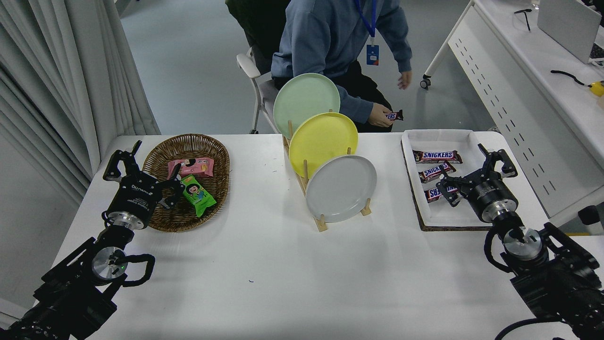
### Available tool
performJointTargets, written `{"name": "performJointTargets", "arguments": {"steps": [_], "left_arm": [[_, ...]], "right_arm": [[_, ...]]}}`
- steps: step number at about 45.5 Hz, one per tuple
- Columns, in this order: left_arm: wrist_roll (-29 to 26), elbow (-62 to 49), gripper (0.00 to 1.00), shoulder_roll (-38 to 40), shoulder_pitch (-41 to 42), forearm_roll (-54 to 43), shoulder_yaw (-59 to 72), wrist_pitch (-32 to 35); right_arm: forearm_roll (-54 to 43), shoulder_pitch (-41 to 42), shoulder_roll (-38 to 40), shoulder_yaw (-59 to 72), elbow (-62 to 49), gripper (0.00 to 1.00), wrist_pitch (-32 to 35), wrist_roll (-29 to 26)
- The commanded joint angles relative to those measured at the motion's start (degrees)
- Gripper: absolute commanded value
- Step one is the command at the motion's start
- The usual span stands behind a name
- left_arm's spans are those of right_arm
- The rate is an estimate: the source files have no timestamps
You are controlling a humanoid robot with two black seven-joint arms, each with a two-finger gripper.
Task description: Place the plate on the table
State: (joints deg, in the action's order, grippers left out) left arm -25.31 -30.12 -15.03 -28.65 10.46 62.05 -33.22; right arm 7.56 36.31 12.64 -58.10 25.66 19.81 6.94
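Plate (341, 188) leans upright in the rack (321, 222), kept off the tabletop (283, 283); right tool (474, 172), released, hovers over the tray (443, 219); left tool (141, 170) parked, released.

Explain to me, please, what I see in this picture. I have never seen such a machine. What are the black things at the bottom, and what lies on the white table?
This one picture comes from a camera high on a robot, looking forward and down over the white table. The black things are its two arms. The left gripper hangs open over a wicker basket that holds a pink snack packet and a green one. The right gripper hangs open over a white tray with three chocolate bars. Neither gripper holds anything. In the middle, a wooden rack keeps three plates on edge: a pale green plate at the back, a yellow plate, and the grey plate in front. At the far side sits a person whose hand holds another chocolate bar.
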Motion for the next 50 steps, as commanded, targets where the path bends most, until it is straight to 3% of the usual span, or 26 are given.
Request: {"name": "performJointTargets", "arguments": {"steps": [1,50], "left_arm": [[0.0,0.0,1.00,0.0,0.0,0.0,0.0,0.0],[0.0,0.0,1.00,0.0,0.0,0.0,0.0,0.0]], "right_arm": [[0.0,0.0,-0.1,0.0,0.0,1.00,-0.1,0.0],[-0.7,1.7,-0.1,0.3,0.0,1.00,0.0,-0.1]]}}
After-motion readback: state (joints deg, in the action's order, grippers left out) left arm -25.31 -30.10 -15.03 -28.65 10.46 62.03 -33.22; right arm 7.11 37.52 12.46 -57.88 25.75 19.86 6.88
